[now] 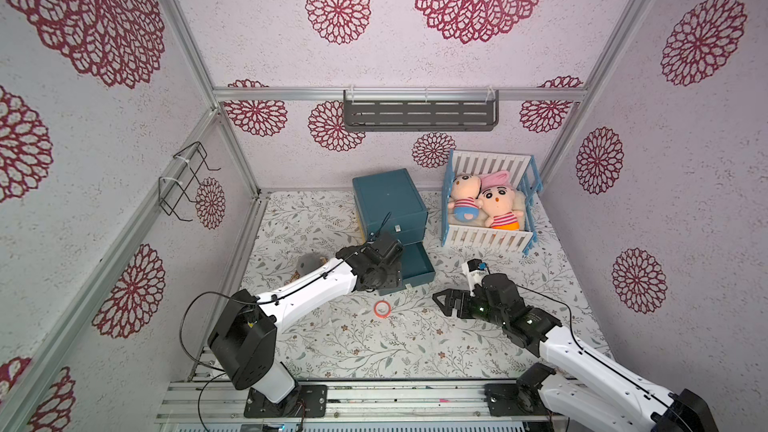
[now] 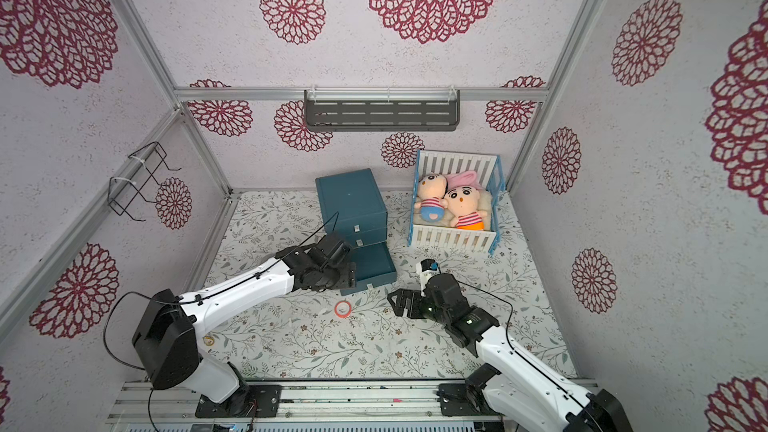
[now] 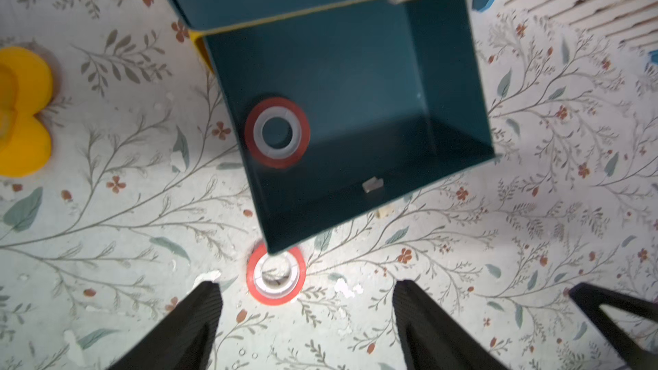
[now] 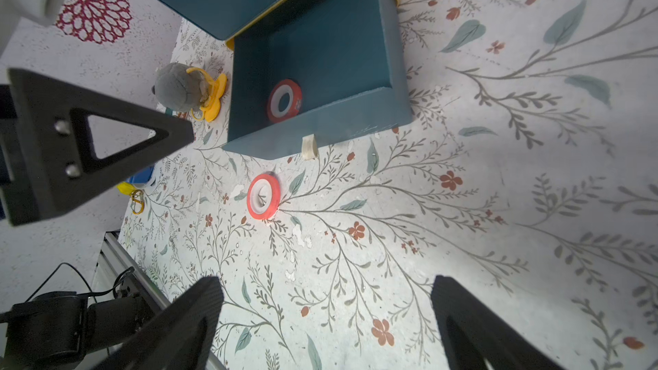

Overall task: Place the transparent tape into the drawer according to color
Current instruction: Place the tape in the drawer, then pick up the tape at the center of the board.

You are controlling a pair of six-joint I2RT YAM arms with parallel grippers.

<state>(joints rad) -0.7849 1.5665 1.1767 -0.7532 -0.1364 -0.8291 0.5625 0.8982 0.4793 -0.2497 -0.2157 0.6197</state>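
Left wrist view, fingers spread, empty, red tape ring in drawer beyond them

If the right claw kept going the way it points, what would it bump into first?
Likely the red tape ring on the floral mat, just before the open drawer. The right claw tilts downward, though, so it might touch the mat first.

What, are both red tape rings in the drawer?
No: one red tape ring lies in the blue drawer, another red ring outside it.
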